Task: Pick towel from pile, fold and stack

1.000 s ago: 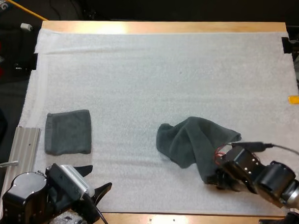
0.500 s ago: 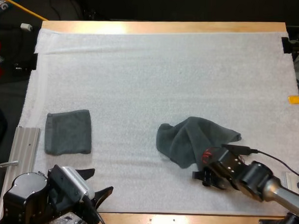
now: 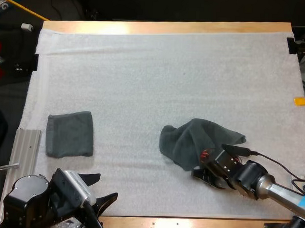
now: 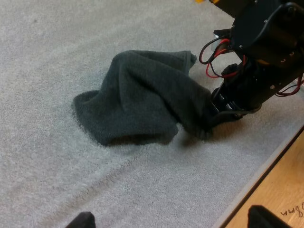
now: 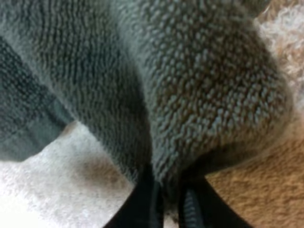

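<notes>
On the white mat the folded towel lay left; your right gripper pinched the crumpled towel at its edge; your left gripper stood open.

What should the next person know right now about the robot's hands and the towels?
Right hand: shut on the near edge of the crumpled dark grey-green towel, low on the white mat.
Left hand: open, holding nothing, at the mat's near left corner.
Folded dark grey-green towel: flat at the mat's left side, apart from the crumpled one.
Done: one towel folded and placed; the second gripped.
Left: spread the crumpled towel, fold it, stack it on the folded one.
</notes>
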